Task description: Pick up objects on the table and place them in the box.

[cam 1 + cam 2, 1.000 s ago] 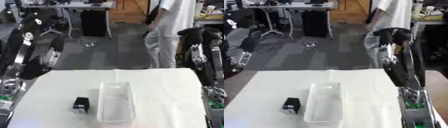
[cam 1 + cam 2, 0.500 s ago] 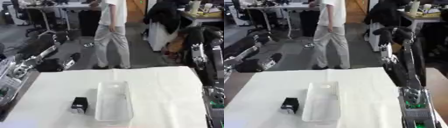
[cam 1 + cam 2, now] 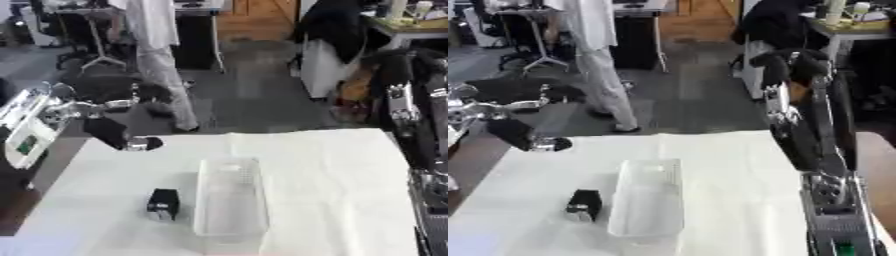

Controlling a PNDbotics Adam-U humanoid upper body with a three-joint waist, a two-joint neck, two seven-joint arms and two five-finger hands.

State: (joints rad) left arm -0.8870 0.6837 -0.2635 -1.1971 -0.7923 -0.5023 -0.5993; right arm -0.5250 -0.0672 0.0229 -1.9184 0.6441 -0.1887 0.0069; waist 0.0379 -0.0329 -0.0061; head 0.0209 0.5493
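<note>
A small black object (image 3: 163,204) with a pale lower end lies on the white cloth, just left of the clear plastic box (image 3: 229,197). The box stands lengthwise in the middle of the table and looks empty. My left arm comes in from the left edge, and its hand (image 3: 142,144) hovers over the table's far left corner, well behind the black object. The hand shows spread black fingers with silver joints. My right arm (image 3: 798,135) stands upright along the right side; its hand is in sight.
The white cloth (image 3: 332,180) covers the whole table, with bare cloth to the right of the box. The table's left edge (image 3: 52,180) drops to a dark floor. Beyond the far edge are office chairs, desks and a standing person.
My left arm has swung in from the left, bringing its hand over the table's far left corner. The camera has barely shifted. The box and the black object have stayed put.
</note>
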